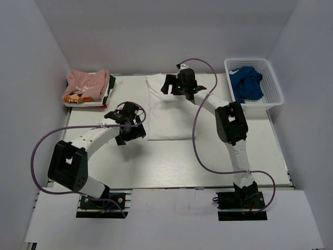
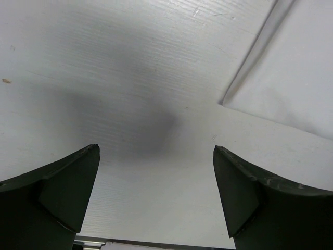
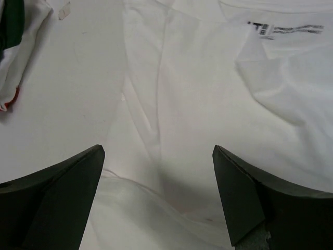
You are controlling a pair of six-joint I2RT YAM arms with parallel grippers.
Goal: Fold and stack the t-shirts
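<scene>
On my overhead feed the white t-shirt (image 1: 166,117) lies in the middle of the table (image 1: 171,166). It is folded into a long strip, with one short end at the far edge and the other reaching toward the centre. The side facing up is plain white. The near half lies fairly flat, and the far half is rumpled with soft creases. My right wrist camera picks up a small label (image 3: 283,28) in black lettering at that far end.

The pink t-shirt (image 1: 86,82) sits folded in the far left corner. It has orange print along its near side, and it rests on a folded white piece (image 1: 106,94) that shows green and red at its edges.

The right gripper (image 3: 158,150) hangs over the far end of the white t-shirt. Its jaws are spread wide with nothing between them, only creased cloth below. The tips do not touch the fabric.

The left gripper (image 2: 156,150) is just beside the strip's left edge, close to its near left corner. It is also spread wide and holds nothing, with bare table under it.

A basket (image 1: 274,83) holding a blue cloth (image 1: 246,83) stands in the far right corner.
</scene>
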